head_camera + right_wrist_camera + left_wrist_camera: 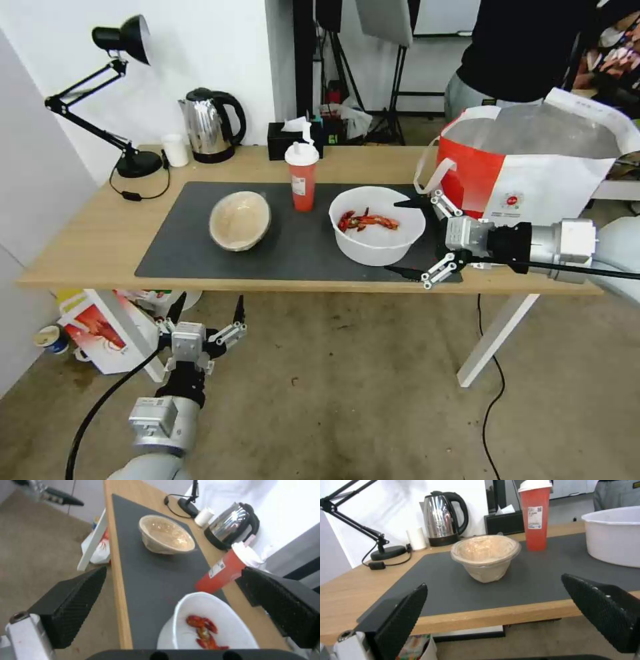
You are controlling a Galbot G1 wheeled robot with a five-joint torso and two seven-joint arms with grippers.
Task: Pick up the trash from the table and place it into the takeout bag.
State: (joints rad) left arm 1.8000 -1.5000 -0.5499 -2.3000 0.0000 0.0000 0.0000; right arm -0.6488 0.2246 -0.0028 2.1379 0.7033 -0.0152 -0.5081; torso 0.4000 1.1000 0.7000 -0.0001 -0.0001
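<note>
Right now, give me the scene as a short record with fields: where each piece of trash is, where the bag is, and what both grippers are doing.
white bowl: on mat, crayfish shells inside
drink cup: upright, behind both bowls
beige bowl: on mat, tilted
takeout bag: table's right end, open
right gripper: open, beside white bowl
left gripper: open, below table's front edge, holding nothing

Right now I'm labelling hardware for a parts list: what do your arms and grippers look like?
Both arms are silver-grey cylinders with black collars and trailing black cables. The left gripper and right gripper have silver linkage frames; their jaws are black, wedge-shaped, with textured faces.
</note>
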